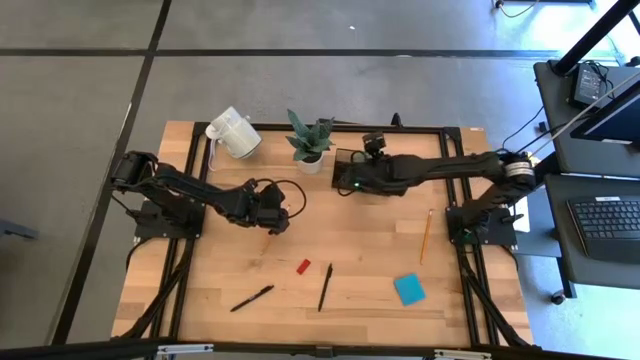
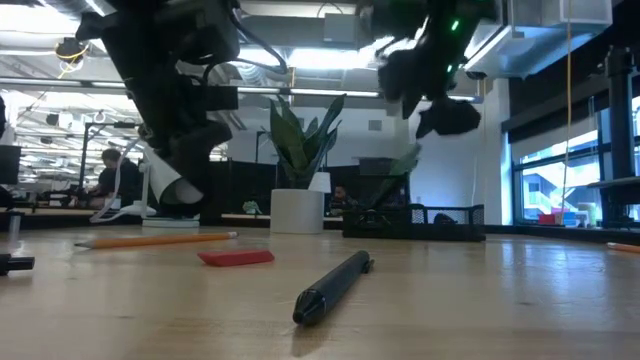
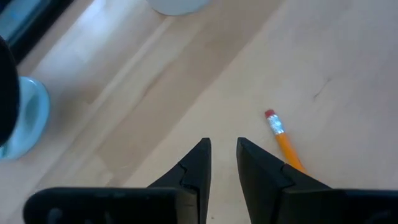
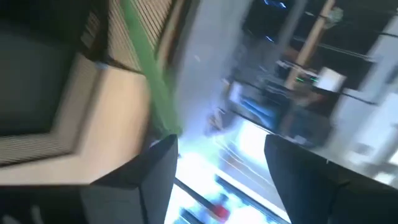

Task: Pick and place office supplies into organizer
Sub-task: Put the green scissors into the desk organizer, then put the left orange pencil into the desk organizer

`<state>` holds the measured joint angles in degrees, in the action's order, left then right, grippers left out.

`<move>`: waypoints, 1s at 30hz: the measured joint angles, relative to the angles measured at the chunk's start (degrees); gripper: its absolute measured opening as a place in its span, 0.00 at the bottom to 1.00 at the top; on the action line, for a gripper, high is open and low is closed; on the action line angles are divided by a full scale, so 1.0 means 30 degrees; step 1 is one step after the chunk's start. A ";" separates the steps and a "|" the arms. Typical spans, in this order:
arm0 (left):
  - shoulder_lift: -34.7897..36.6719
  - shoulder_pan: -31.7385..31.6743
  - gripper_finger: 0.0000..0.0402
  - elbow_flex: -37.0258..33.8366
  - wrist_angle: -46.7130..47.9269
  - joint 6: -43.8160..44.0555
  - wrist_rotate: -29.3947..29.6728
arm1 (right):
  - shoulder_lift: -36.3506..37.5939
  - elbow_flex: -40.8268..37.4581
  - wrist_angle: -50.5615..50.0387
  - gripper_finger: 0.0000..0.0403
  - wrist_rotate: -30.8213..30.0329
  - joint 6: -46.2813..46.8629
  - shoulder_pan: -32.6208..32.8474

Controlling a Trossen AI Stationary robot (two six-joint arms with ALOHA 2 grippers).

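My right gripper [image 1: 345, 184] is over the organizer [image 1: 350, 160] at the back of the table, just beside the potted plant [image 1: 308, 140]. In the right wrist view my fingers [image 4: 149, 171] stand wide apart with nothing between them. A green strip, likely a sticky pad seen edge-on, lies along the organizer's mesh wall ahead of them. I can't tell if it has fully settled into a compartment. I read this as a drop just made.

To do it well: lift straight up, jaws kept wide, so I don't snag the green pad or drag the organizer. Watch the plant leaves on the way out, they're close.

My left gripper [image 1: 270, 220] hangs low over the table's left-middle. Its fingers [image 3: 193, 171] are only narrowly apart and hold nothing. An orange pencil [image 3: 283, 140] lies just beside one finger, eraser end out; whether it touches I can't tell. Not between the fingers, so open wider and shift over before closing.

Still loose on the table:
- red block [image 1: 303, 266]
- two black pens [image 1: 325, 286], [image 1: 252, 298], toward the front
- blue sticky pad [image 1: 408, 289], front right
- a second pencil [image 1: 426, 235], at the right

The white desk lamp stays put.
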<state>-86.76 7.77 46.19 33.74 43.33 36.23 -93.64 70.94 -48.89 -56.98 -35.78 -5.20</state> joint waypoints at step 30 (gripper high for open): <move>-0.0031 0.2507 0.18 0.1049 0.3190 0.8190 -1.1774 | 0.3880 -0.4277 0.5794 0.61 1.1537 0.5407 0.2788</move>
<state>-86.85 15.29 49.34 43.31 67.90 0.91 -82.00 58.11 -31.51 -22.37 -19.56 3.16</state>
